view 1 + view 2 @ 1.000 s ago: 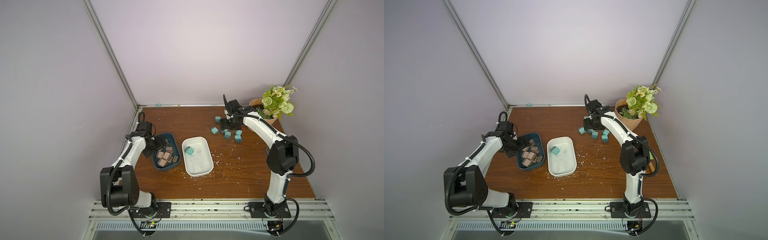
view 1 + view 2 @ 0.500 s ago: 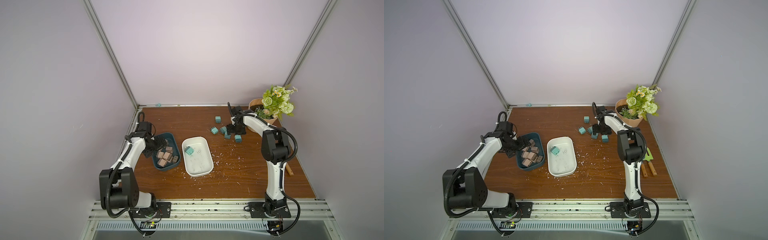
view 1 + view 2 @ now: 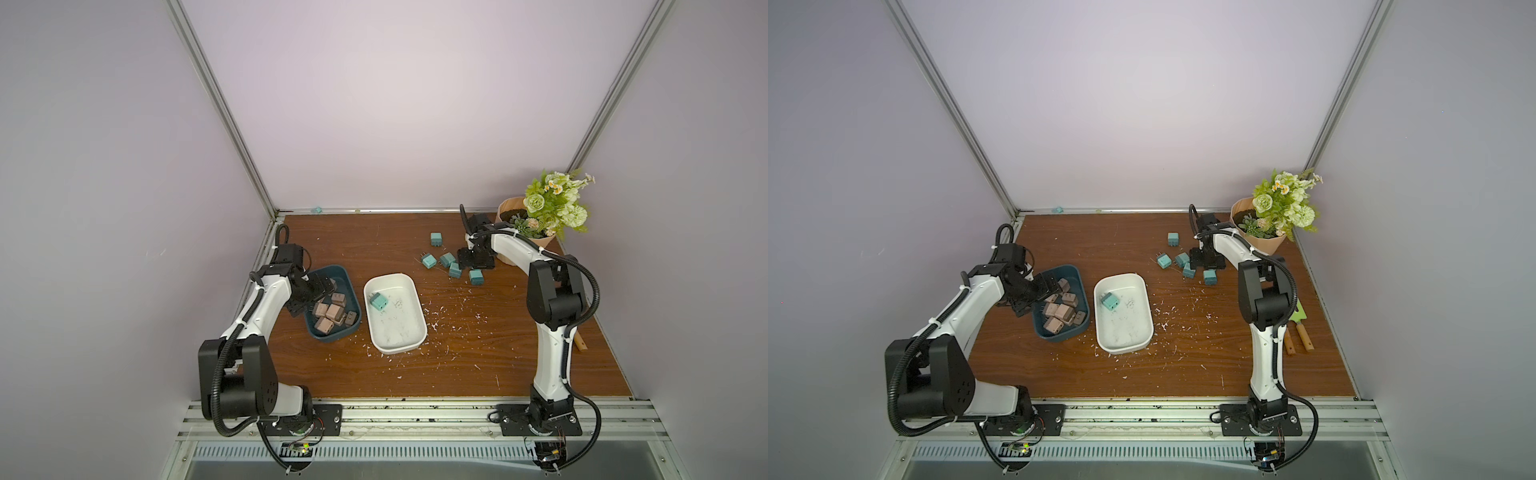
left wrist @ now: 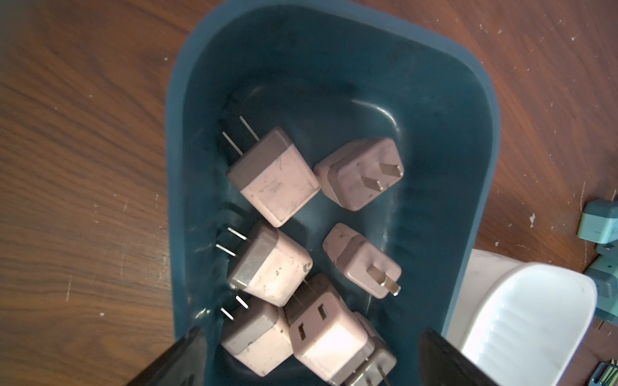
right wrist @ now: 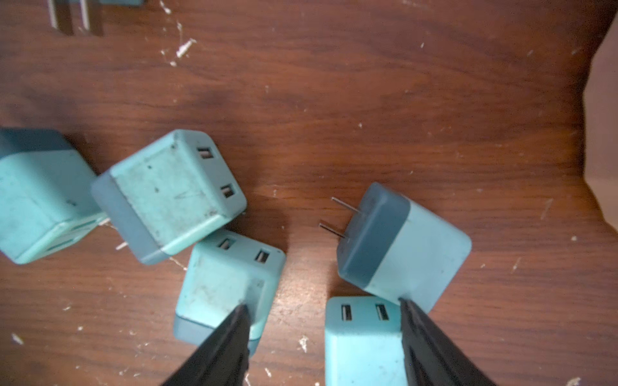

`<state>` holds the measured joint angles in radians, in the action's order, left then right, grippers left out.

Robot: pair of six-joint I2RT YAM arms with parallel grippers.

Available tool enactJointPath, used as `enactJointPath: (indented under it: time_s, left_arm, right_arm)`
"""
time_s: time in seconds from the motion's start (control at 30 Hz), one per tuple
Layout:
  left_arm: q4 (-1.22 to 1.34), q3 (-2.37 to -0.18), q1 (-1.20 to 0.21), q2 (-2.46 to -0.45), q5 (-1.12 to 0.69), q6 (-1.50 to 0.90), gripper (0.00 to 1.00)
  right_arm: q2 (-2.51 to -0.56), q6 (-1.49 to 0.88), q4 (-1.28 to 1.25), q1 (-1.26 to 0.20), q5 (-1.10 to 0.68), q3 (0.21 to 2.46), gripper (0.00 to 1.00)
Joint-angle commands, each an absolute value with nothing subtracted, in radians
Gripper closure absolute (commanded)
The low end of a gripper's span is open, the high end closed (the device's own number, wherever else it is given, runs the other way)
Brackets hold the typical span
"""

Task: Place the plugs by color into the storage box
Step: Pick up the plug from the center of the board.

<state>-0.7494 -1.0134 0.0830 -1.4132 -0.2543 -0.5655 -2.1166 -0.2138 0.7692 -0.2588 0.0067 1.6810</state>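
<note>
Seven pinkish-tan cube plastic plugs [image 4: 277, 177] inside dark blue oval plastic tub [image 4: 174, 133], centre-left in both top views. Left gripper [image 4: 311, 332] above them, jaws wide. One turquoise cube plug [image 3: 378, 301] in white oval tub [image 3: 399, 277], centre. Loose turquoise plugs [image 3: 446, 259] on brown wooden table [image 3: 457, 353], upper right; right gripper [image 5: 322, 303] low over them, jaws parted, straddling one plug.

A tan paper-wrapped pot of green and white artificial flowers [image 3: 548, 208] stands in the far right corner of the wooden tabletop [image 3: 457, 374]. White scraps [image 3: 440, 309] litter its middle. Small wooden-handled garden tools [image 3: 1305, 338] lie along the right edge.
</note>
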Motion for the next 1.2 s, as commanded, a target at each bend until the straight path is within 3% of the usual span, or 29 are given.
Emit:
enactJointPath:
  time_s: [0.0, 0.53, 0.8, 1.17]
  left_arm:
    - [-0.761, -1.031, 0.077, -1.414, -0.258, -0.579, 0.01]
    - [-0.761, -1.020, 0.077, -1.417, -0.264, -0.567, 0.00]
    - [-0.761, -1.026, 0.077, -1.422, -0.267, -0.561, 0.00]
    - [-0.761, -1.020, 0.076, -1.431, -0.269, -0.552, 0.01]
  right_arm:
    - [-2.092, -0.194, 0.788, -0.247, 0.025, 1.635, 0.30]
    - [-2.061, -0.200, 0.746, -0.225, -0.007, 1.576, 0.36]
    - [-2.050, -0.210, 0.734, -0.229, -0.029, 1.555, 0.55]
    - [-1.861, -0.289, 0.760, -0.285, -0.027, 1.480, 0.56]
